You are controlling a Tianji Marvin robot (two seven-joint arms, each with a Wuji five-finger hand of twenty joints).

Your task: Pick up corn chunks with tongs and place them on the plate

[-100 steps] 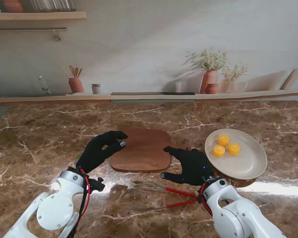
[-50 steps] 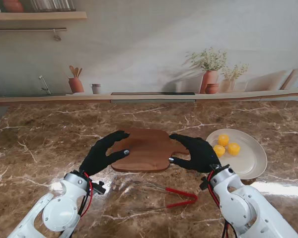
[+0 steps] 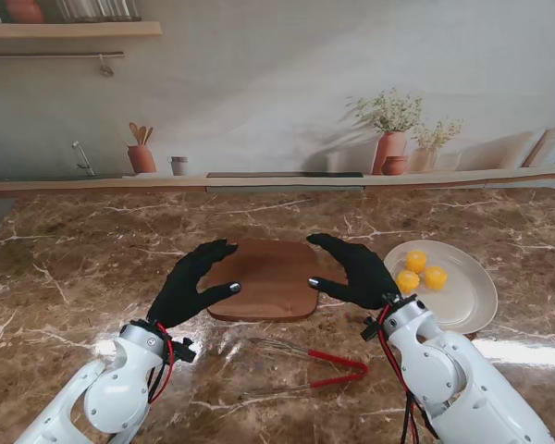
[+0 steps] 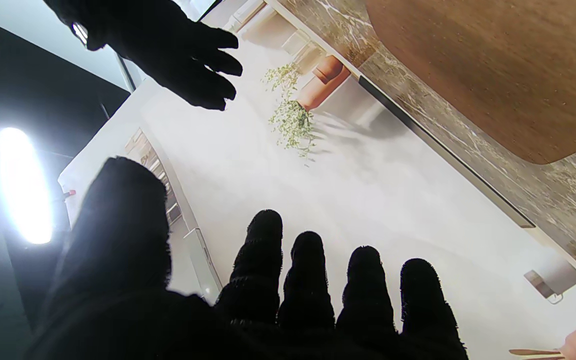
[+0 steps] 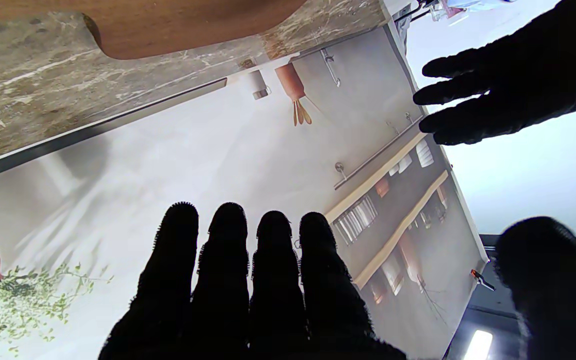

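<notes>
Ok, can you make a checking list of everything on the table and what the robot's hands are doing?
Surface: brown marble table, bare wooden cutting board in the middle.
Job's things: three corn chunks on the plate; red-handled tongs lying nearer to me than the board.
Clutter: nothing seen.
Hands: left hand and right hand open, holding nothing, either side of the board.
Cables: red wires at left wrist.
Surroundings: kitchen backdrop.

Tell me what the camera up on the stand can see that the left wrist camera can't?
Only the stand view shows the plate holding three corn chunks, and the tongs lying on the table nearer to me. Only the wrist views show a bright lamp. Both show the cutting board, the open left hand and right hand.
</notes>
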